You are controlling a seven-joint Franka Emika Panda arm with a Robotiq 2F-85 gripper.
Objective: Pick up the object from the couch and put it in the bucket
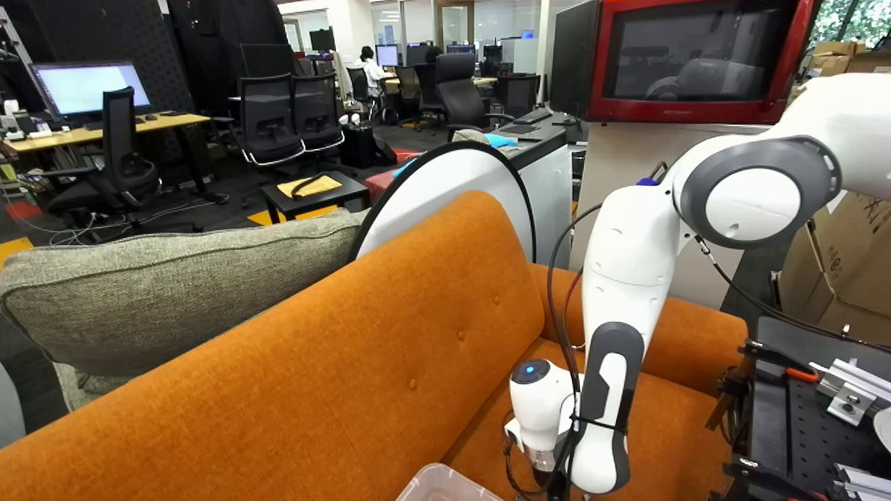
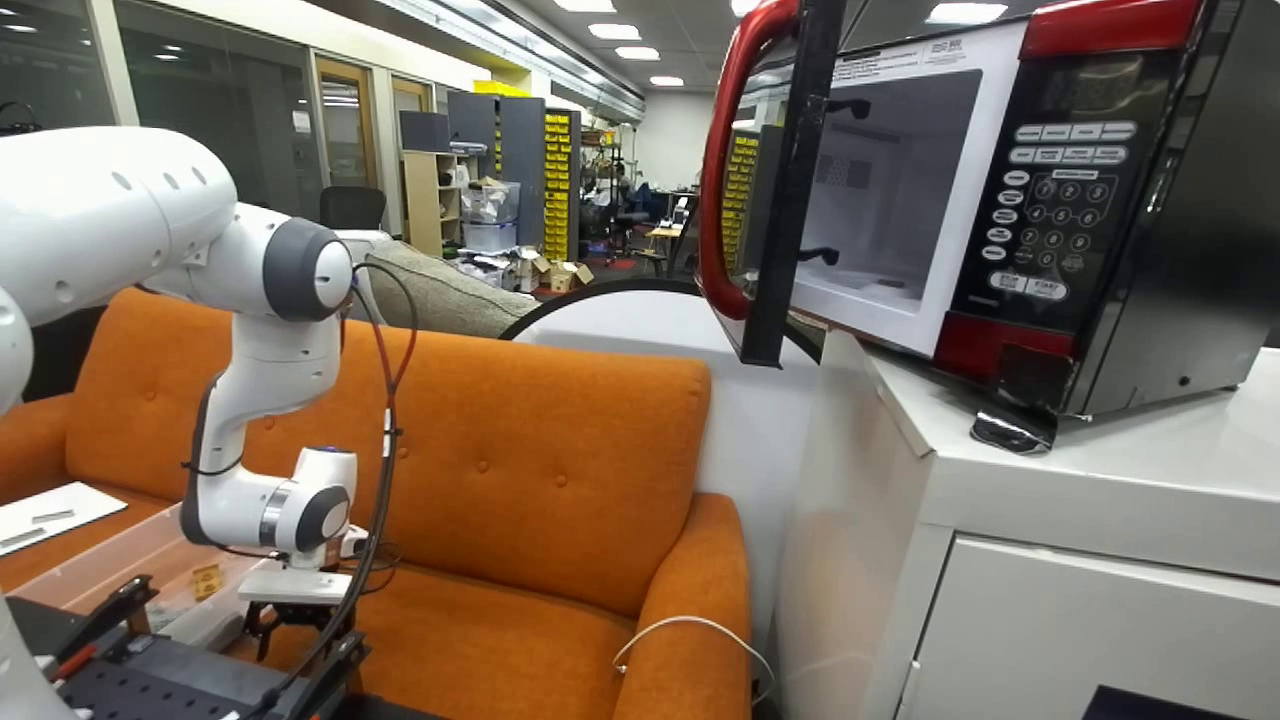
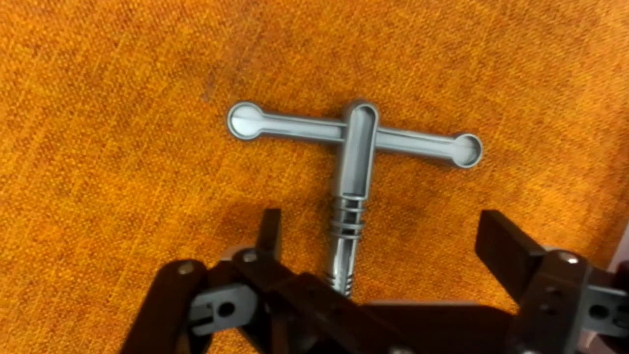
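Note:
A grey T-shaped plastic object (image 3: 357, 152) lies flat on the orange couch (image 3: 123, 162) in the wrist view, its crossbar farthest from the gripper. My gripper (image 3: 381, 223) stands open above it. The object's stem runs between the two fingers, nearer the left one, and touches neither; its lower end is hidden behind the gripper. In an exterior view, the gripper (image 2: 300, 630) points down over the couch seat (image 2: 500, 625), right beside a clear plastic bin (image 2: 100, 560), which serves as the bucket. Only a corner of this bin (image 1: 445, 483) shows in an exterior view.
Inside the bin lies a small yellow item (image 2: 206, 581). A white board (image 2: 60, 515) rests on the couch beyond it. In front stands a black perforated table (image 2: 160, 680) with clamps. A white cable (image 2: 695, 622) crosses the armrest. The microwave (image 2: 1000, 200) has its door open.

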